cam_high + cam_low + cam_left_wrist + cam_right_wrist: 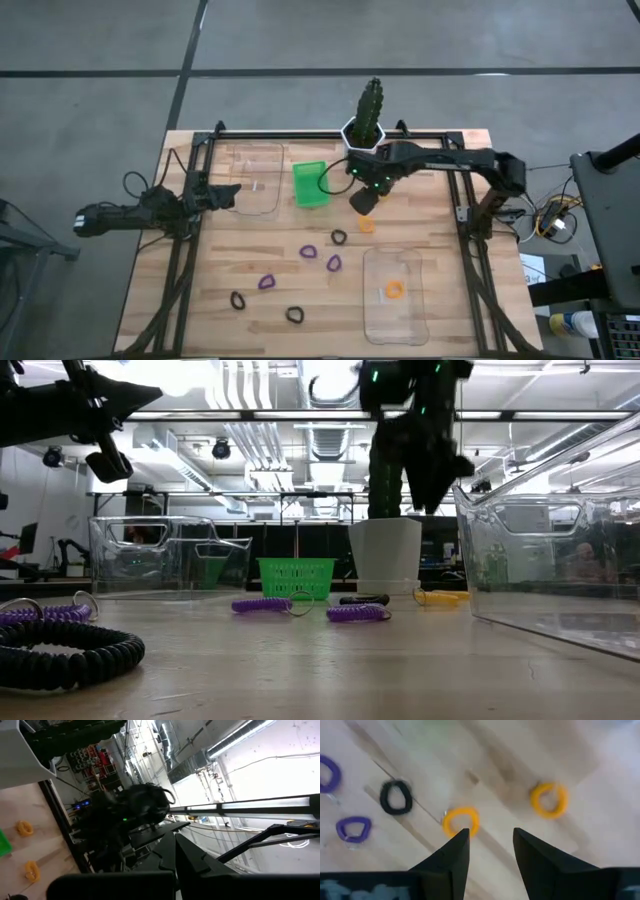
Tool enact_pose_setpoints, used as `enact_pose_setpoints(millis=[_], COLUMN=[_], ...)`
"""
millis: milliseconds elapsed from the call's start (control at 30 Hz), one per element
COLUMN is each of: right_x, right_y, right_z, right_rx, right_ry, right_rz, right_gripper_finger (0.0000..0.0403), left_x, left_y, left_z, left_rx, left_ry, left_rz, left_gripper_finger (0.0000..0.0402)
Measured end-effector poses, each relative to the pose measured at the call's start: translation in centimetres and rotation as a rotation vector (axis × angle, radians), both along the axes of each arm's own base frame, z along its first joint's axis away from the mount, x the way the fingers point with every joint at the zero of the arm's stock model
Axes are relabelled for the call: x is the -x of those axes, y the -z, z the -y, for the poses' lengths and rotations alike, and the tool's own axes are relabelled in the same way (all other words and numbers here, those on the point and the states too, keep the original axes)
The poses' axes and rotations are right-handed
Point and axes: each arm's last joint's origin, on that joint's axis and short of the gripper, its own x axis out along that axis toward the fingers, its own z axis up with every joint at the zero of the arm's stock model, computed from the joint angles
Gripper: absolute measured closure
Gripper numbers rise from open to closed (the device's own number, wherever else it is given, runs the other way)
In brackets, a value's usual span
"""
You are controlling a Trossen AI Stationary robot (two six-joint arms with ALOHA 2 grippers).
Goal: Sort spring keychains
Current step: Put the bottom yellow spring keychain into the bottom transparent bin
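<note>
From the high view we see the right end effector (pixel 363 203) hovering over the table (pixel 200 290) centre-back, just beside the green bin (pixel 309 184). One orange keychain (pixel 367 226) lies near it on the wood, another orange one (pixel 394 290) sits inside the near clear tray (pixel 395 296). Purple keychains (pixel 309 251) and black ones (pixel 339 237) are scattered mid-table.

R wrist view adds what overhead can't: fingers (pixel 455 851) apart, nothing between them, two orange loops (pixel 461 821) below on bare wood, one just off a fingertip.

Left end effector (pixel 226 195) parked at the table's left edge by the far clear tray (pixel 256 178). Its wrist view points up at the ceiling; jaws closed, empty.

Low view shows a white pot (pixel 386 556) w/ a cactus behind the bin.
</note>
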Motion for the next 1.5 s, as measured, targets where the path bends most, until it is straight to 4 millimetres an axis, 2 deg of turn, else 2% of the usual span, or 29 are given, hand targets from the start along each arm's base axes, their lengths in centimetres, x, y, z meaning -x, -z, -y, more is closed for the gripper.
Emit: enact_pose_setpoints(millis=[267, 367, 533, 700, 833, 1167, 1500], right_x=[-1.0, -1.4, -2.3, -2.9, -3.1, -3.8, -3.4], right_y=[5.8, 7.0, 8.6, 9.5, 10.1, 10.5, 11.2], right_z=[2.0, 1.8, -0.1, -1.9, -2.6, -2.4, -2.3], right_rx=[-0.069, -0.157, -0.205, -0.198, -0.119, -0.079, -0.094], right_ry=[-0.017, -0.03, -0.13, -0.191, -0.212, -0.184, -0.144], right_rz=[-0.181, -0.192, -0.227, -0.25, -0.283, -0.212, -0.21], right_gripper_finger=[0.0251, 0.0253, 0.0263, 0.027, 0.0274, 0.028, 0.0281], left_x=[0.0, 0.0, 0.0, 0.0, 0.0, 0.0, 0.0], left_y=[0.0, 0.0, 0.0, 0.0, 0.0, 0.0, 0.0], left_z=[0.0, 0.0, 0.0, 0.0, 0.0, 0.0, 0.0], left_rx=[0.008, 0.009, 0.009, 0.009, 0.009, 0.014, 0.014], left_ry=[0.002, 0.003, 0.003, 0.003, 0.003, 0.004, 0.004], left_rz=[0.002, 0.002, 0.003, 0.003, 0.003, 0.004, 0.004], left_gripper_finger=[0.04, 0.04, 0.04, 0.04, 0.04, 0.04, 0.04])
